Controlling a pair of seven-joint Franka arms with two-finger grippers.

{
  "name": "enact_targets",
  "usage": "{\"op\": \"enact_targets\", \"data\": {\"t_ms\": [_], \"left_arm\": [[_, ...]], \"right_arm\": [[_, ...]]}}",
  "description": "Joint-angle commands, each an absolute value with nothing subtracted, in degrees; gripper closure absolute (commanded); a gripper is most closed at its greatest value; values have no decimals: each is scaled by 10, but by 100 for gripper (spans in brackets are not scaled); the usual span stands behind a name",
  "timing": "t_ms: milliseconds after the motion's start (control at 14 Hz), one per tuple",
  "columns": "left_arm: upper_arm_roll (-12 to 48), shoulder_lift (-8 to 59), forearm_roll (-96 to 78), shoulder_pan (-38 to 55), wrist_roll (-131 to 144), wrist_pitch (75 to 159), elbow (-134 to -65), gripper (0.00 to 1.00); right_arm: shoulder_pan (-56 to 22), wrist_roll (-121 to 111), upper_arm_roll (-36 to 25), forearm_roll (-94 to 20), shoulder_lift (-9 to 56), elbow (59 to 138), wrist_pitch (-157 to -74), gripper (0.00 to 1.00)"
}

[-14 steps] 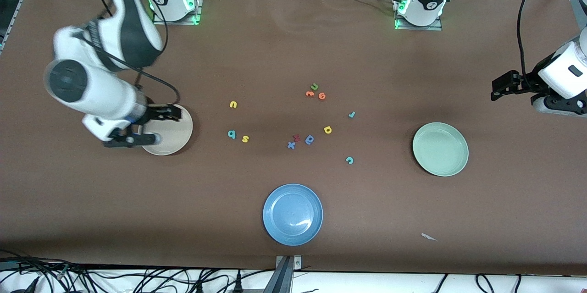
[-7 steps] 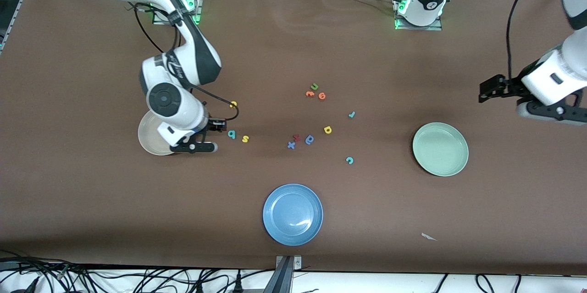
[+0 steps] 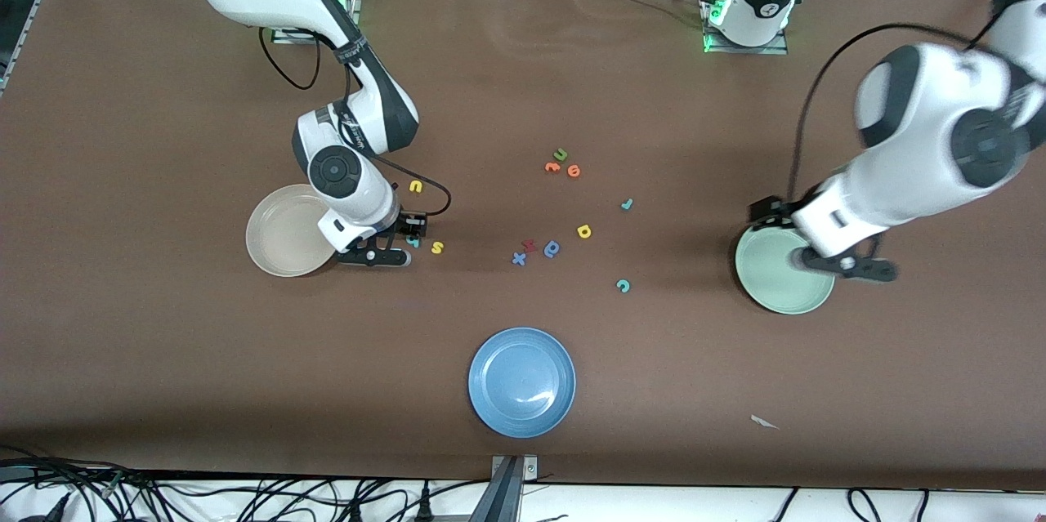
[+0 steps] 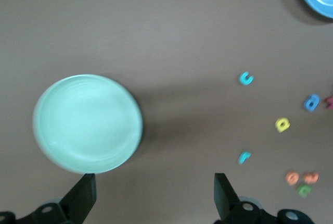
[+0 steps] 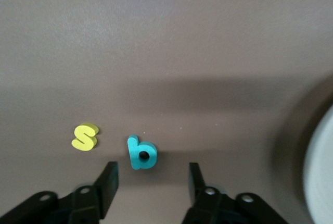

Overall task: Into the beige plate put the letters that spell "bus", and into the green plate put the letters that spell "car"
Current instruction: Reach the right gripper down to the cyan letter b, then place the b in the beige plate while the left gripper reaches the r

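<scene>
Front view: right gripper (image 3: 406, 238) hovers over teal "b" (image 5: 141, 152), jaws apart.

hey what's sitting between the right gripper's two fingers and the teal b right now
Nothing. In the right wrist view the right gripper hangs open just short of the teal b, with only bare brown table between them.

left arm: reaches out from its base, wrist bent down
left gripper (image 4: 152, 195): fingers spread wide, nothing held
right arm: elbow folded, wrist low
right gripper (image 5: 151, 182): fingers part-open, nothing gripped
</scene>
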State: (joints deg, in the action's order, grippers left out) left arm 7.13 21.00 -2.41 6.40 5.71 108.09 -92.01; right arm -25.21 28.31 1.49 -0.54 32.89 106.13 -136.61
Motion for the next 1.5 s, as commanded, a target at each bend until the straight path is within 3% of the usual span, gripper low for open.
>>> {"op": "enact_targets", "data": {"t_ms": [0,358,573,788,1003,1146,1289,1432], "left_arm": [[68,263,-31,117,129,1144,-915,0],[76,272,-30,168,148,1271,-1024,0],[103,247,-14,173,142,1363,-1123,0],[121,236,55,173,141,1442,-1201,0],[127,236,103,173,141,1452,-1223,0],[127,243,105,174,140,1452,-1225,3],[132,248,104,175,141,1452,-1228,10],[134,258,104,175,141,1454,-1227,14]], "right_arm": [[-263,294,12,-2,342,1065,-1394,43],[-265,294,11,-2,359,1065,-1419,54],[-265,291,11,-1,359,1065,-1419,89],[-262,273,-1,-1,332,1064,-1401,91],[-261,223,-49,-1,277,1073,-1317,90],[-260,146,-93,-4,233,1112,-1304,90],[-258,90,-129,-5,208,1171,-1310,90],[-258,83,-138,-4,212,1235,-1376,89]]}}
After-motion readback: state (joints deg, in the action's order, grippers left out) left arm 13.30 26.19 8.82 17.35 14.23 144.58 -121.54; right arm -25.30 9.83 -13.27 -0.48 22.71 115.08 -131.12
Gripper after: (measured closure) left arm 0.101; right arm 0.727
